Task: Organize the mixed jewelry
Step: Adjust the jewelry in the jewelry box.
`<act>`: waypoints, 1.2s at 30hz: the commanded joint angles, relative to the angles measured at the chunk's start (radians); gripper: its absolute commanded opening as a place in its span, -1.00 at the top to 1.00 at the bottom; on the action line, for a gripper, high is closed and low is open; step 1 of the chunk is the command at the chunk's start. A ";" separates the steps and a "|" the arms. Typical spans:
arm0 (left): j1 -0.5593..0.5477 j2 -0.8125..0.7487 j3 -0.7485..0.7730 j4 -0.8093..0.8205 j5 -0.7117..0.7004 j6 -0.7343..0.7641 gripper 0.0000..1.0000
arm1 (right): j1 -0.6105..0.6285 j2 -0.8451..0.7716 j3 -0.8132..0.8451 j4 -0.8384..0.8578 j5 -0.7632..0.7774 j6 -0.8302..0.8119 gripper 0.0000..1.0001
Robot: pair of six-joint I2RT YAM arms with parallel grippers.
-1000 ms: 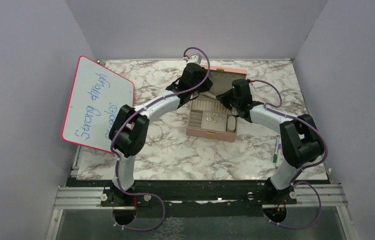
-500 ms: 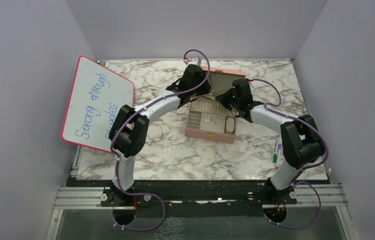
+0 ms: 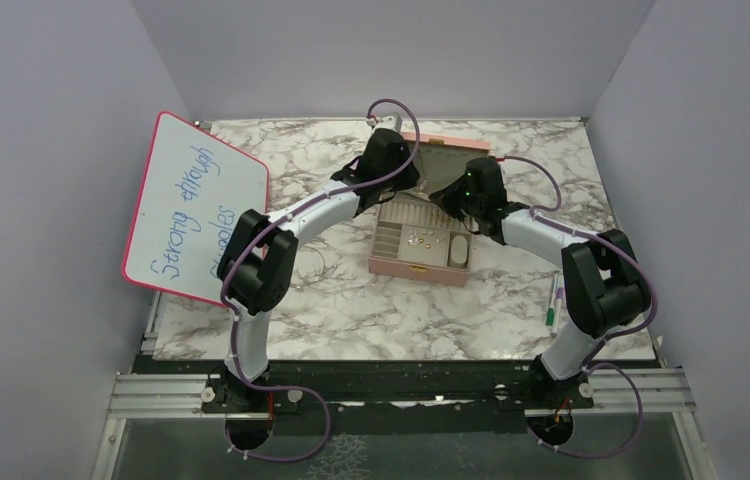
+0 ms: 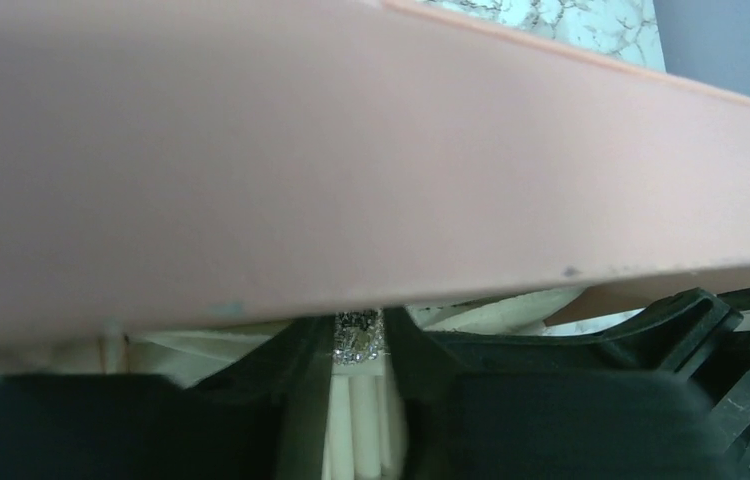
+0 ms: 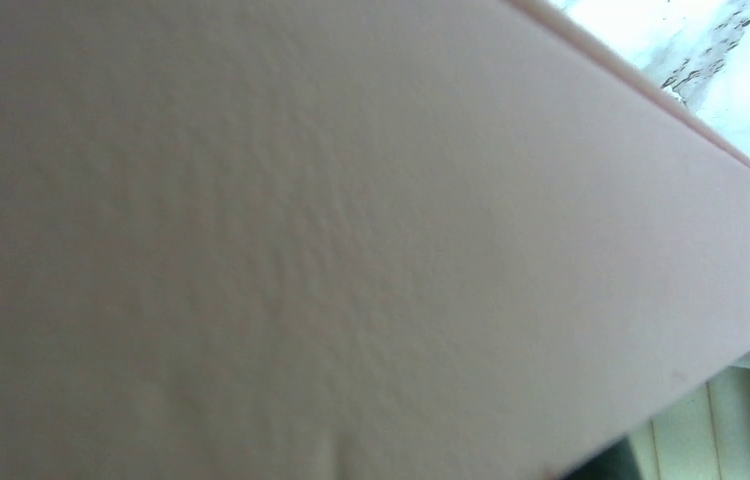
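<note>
1. Left arm: white links, black joint housings, purple cable looping at 12 o'clock.
2. Right arm: same colours, green light near its wrist.
3. Left gripper: black moulded fingers.

Jewelry lies in the box; marker right of it, whiteboard left.

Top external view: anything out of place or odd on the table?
A thin silver hoop lies loose on the marble table, left of the open pink jewelry box, and a green-and-white marker lies by the right arm. Nothing spilled or damaged.
</note>
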 commanded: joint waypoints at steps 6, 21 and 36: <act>0.009 -0.112 -0.082 0.050 0.009 0.016 0.12 | 0.021 -0.037 0.011 0.045 -0.142 -0.034 0.98; -0.005 -0.142 -0.164 0.032 0.035 -0.012 0.42 | 0.021 -0.024 0.019 0.048 -0.157 -0.031 0.98; -0.012 -0.117 -0.178 0.104 0.006 -0.030 1.00 | 0.021 -0.059 -0.058 0.288 -0.337 -0.136 0.98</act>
